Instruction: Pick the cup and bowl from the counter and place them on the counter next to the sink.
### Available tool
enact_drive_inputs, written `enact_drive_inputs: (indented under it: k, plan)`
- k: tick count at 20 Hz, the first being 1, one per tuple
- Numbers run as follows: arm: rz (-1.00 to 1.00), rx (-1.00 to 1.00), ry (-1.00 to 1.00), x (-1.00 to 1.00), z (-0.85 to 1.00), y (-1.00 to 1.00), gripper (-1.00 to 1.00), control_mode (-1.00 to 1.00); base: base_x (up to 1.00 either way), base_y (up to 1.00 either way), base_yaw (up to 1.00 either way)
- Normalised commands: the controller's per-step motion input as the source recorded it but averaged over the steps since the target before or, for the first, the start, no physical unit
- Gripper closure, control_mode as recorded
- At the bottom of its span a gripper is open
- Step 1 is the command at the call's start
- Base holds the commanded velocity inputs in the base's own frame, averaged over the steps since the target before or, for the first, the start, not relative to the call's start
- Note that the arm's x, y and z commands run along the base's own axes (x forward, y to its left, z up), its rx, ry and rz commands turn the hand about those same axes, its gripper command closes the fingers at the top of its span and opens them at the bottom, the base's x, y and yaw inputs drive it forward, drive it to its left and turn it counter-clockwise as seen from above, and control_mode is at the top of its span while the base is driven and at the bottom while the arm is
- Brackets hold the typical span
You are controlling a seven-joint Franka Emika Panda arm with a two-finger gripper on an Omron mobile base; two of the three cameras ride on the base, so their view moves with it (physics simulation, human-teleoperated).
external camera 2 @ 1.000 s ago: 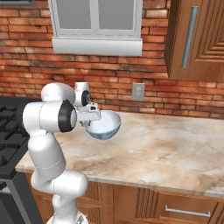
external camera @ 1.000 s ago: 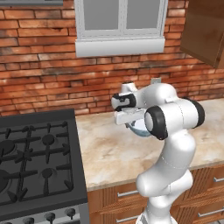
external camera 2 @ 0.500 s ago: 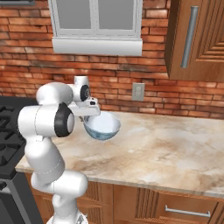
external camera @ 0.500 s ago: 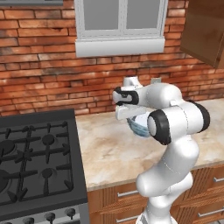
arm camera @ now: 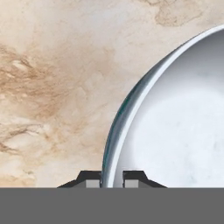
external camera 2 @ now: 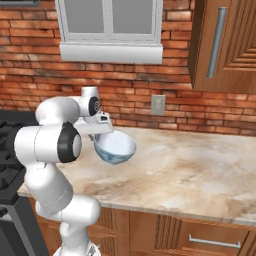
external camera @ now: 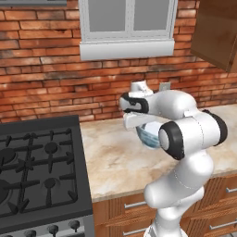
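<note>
My gripper (arm camera: 112, 177), clamped on the bowl's (external camera 2: 116, 148) rim, holds it above the table (external camera 2: 200, 170); my arm hides part of the bowl.

The surface (external camera 2: 200, 170) is a beige-and-brown marbled stone top over wooden cabinet fronts (external camera 2: 165, 230), running along the brick wall (external camera 2: 130, 85). At its left end it meets the black stove (external camera: 37, 171).
</note>
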Motion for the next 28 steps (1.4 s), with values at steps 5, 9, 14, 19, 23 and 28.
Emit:
enact_drive_inputs:
  k: [5,9,14,19,23,28]
  plan:
    - [0.00,-0.08,0.00,-0.38,0.00,0.00,1.00,-1.00,0.00,0.00,0.00]
    - [0.00,-0.04,0.00,-0.26,0.12,0.00,1.00,-1.00,0.00,0.00,0.00]
    - [0.00,0.00,-0.07,-0.24,0.65,0.27,1.00,-1.00,0.00,0.00,0.00]
    - [0.00,-0.01,-0.12,-0.31,0.59,0.28,1.00,-1.00,0.00,0.00,0.00]
    - [0.00,-0.06,-0.09,-0.58,0.40,0.13,1.00,-1.00,0.00,0.00,0.00]
    - [0.00,-0.08,-0.02,-0.78,0.14,0.00,1.00,-1.00,0.00,0.00,0.00]
